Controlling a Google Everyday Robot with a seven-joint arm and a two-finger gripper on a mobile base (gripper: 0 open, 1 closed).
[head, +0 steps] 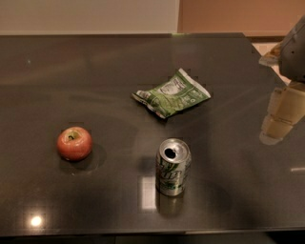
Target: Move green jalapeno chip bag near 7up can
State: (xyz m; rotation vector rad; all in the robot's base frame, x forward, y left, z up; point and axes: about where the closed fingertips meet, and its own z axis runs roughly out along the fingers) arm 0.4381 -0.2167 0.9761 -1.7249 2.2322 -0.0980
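Tool half cut off at right edge — above table.

Dark glossy table with bright light glints; behind it, pale wall meets tan wall.

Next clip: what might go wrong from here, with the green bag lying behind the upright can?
The silver-topped green-and-white 7up can stands upright near the crumpled green jalapeno chip bag; dragging the bag over might tip it. The bag lies flat on the glossy dark table, so the gripper, off at the right edge, may slip off it.
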